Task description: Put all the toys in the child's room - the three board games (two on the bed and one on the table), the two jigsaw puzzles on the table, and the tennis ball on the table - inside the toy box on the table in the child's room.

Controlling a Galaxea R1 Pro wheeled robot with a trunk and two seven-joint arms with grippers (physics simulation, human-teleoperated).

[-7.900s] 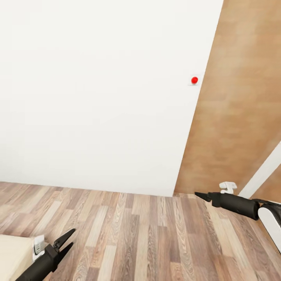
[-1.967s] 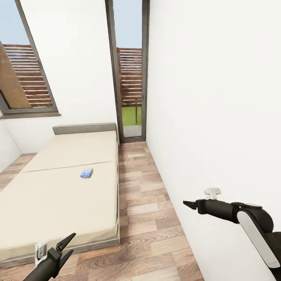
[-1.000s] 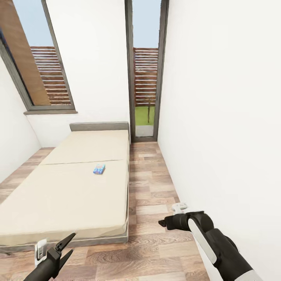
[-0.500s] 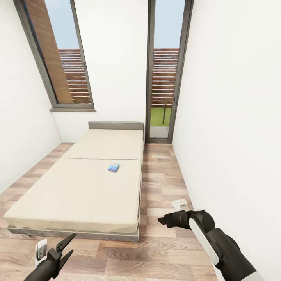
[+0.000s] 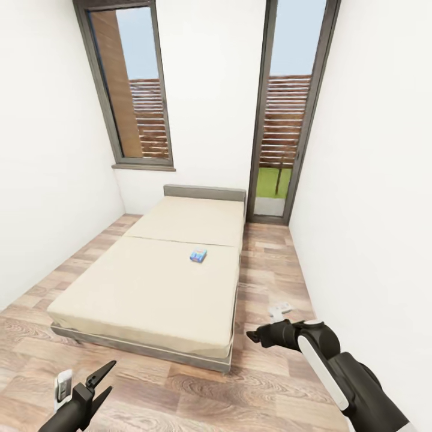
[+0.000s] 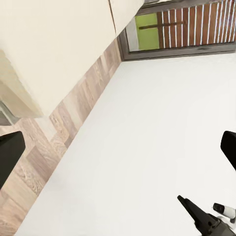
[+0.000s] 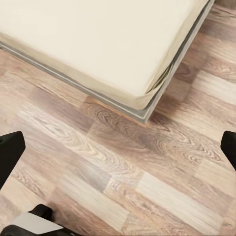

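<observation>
Both grippers empty, bed now brought square into the head view.
Left gripper (image 5: 103, 377) and right gripper (image 5: 250, 336) are held apart over the floor (image 5: 180, 390); one blue board game (image 5: 198, 255) is seen mid-bed (image 5: 150, 288), out of reach; approach judged unfinished.

board game (image 5: 198, 255) on bed (image 5: 150, 288), windows behind

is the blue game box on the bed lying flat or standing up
Lying flat. In the head view the blue game box rests with its printed face up on the bed, near the middle of the mattress.
</observation>
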